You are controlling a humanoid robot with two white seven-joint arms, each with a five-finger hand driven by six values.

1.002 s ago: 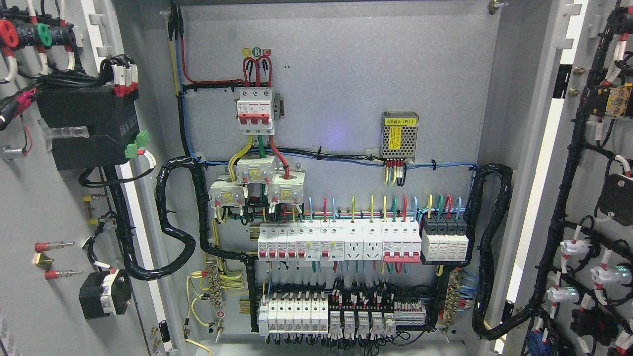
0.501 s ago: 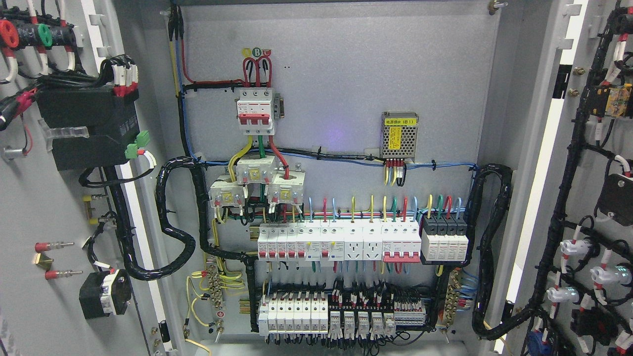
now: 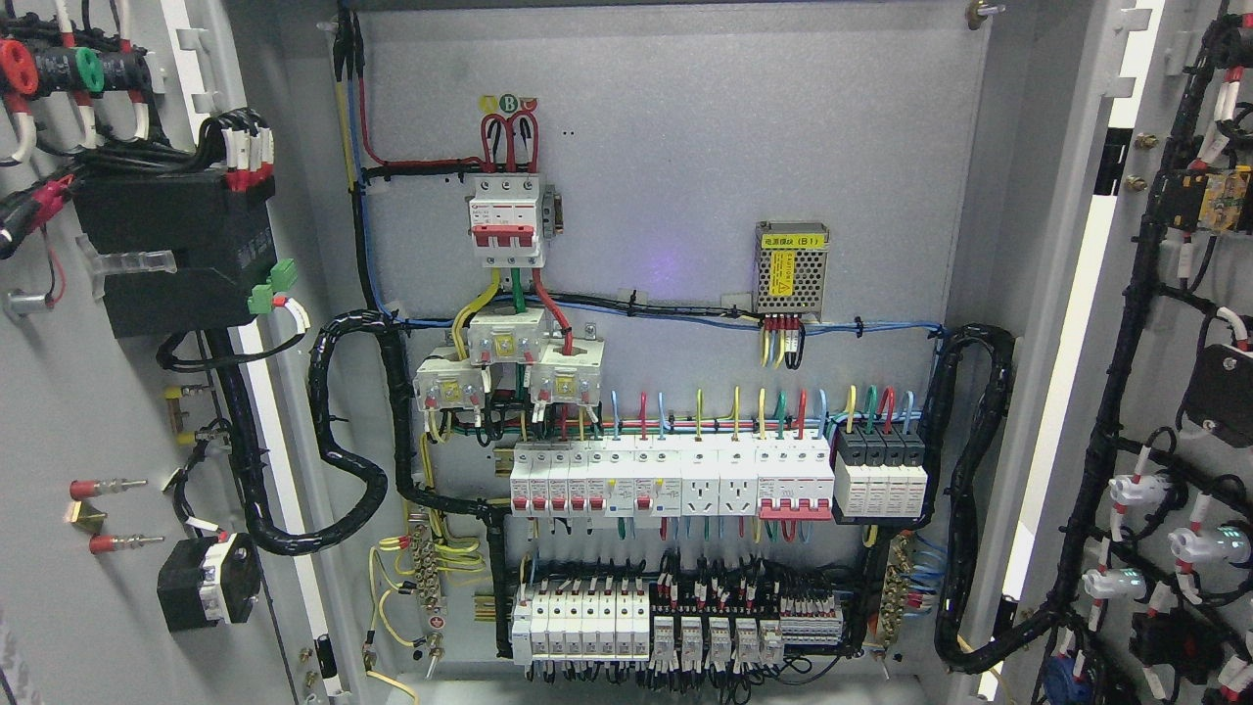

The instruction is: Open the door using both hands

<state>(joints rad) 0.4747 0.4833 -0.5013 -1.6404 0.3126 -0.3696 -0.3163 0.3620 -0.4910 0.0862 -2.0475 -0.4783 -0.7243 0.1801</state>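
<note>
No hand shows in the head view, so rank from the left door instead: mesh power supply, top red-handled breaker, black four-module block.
1. Top red-handled breaker, upper left, closest to the left door.
2. Mesh power supply, right of centre.
3. Black four-module block, lower right.

Grey back panel [image 3: 685, 147] of the cabinet, carrying a red-levered main breaker [image 3: 506, 227] upper left, a perforated power module [image 3: 791, 266] to its right, a row of white breakers [image 3: 671, 480] across the middle, terminal blocks [image 3: 675, 627] along the bottom.

Both cabinet doors [image 3: 88, 411] apparently wide open, wiring [image 3: 666, 490] exposed.
</note>
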